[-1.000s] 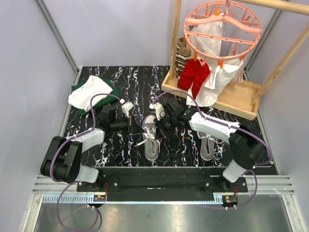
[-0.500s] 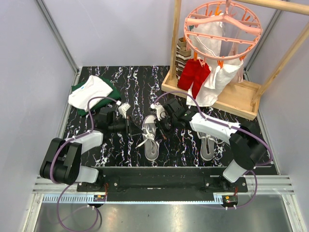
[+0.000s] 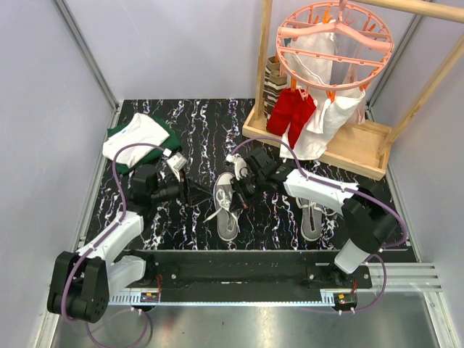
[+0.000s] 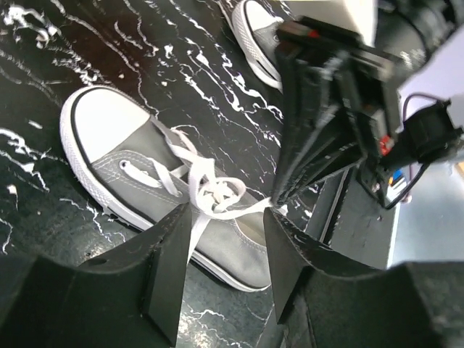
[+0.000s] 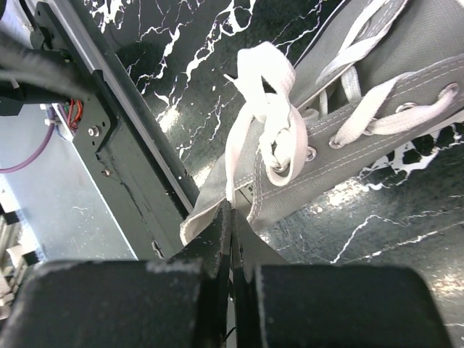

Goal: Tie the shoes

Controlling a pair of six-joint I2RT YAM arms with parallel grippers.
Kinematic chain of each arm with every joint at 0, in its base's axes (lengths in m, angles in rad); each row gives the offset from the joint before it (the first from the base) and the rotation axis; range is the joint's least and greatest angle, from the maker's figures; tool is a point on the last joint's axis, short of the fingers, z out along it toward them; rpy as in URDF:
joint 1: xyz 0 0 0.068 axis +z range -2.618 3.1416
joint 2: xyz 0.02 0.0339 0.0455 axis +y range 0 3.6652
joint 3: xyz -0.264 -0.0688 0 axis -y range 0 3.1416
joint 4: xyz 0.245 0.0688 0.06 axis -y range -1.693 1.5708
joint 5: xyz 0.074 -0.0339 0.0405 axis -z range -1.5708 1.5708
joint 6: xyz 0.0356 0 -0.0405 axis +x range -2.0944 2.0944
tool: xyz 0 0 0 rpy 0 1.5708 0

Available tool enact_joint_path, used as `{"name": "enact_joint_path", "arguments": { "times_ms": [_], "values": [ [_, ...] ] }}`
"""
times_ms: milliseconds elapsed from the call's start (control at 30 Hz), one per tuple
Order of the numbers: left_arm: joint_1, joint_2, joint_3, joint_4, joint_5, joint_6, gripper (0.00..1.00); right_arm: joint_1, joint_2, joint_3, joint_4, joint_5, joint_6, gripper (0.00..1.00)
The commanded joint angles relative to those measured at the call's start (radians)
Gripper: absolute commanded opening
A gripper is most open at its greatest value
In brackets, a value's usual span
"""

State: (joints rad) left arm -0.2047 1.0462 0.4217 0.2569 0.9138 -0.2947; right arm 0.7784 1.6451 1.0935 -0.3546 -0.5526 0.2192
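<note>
Upward we drew the left claw (image 4: 225, 221), spread wide beside the grey canvas sneaker (image 3: 226, 206) at centre frame, while the right claw (image 5: 230, 214) pinched its white lace (image 5: 235, 156), the second grey sneaker (image 3: 310, 221) lying lower right.

The left arm (image 3: 116, 233) rises from the near left corner of the bench and bends rightward toward the middle. Its hand (image 4: 226, 272) sits low, with the two fingers spread apart. The right arm (image 3: 322, 190) reaches from the near right corner leftward to the middle. Its hand (image 5: 231, 239) has both fingers pressed together, pinching a white lace (image 5: 233, 163). The two hands face each other, apart.
</note>
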Motion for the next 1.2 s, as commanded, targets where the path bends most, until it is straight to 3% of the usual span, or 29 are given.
{"name": "enact_joint_path", "arguments": {
  "times_ms": [0,567,733,1000,1167],
  "values": [
    [-0.025,-0.017,-0.009,-0.051,0.014,0.101,0.49,-0.005,0.019,-0.003,0.052,-0.040,0.043,0.00],
    [-0.208,0.066,0.043,-0.081,-0.105,0.202,0.49,-0.047,0.005,-0.041,0.115,-0.095,0.114,0.00],
    [-0.232,0.071,0.095,-0.122,-0.087,0.288,0.41,-0.051,-0.011,-0.058,0.109,-0.095,0.097,0.00],
    [-0.294,0.029,0.216,-0.465,-0.072,0.914,0.27,-0.051,-0.014,-0.066,0.108,-0.089,0.086,0.00],
    [-0.305,0.107,0.285,-0.568,-0.067,1.108,0.33,-0.059,-0.021,-0.064,0.108,-0.087,0.083,0.00]
  ]
}}
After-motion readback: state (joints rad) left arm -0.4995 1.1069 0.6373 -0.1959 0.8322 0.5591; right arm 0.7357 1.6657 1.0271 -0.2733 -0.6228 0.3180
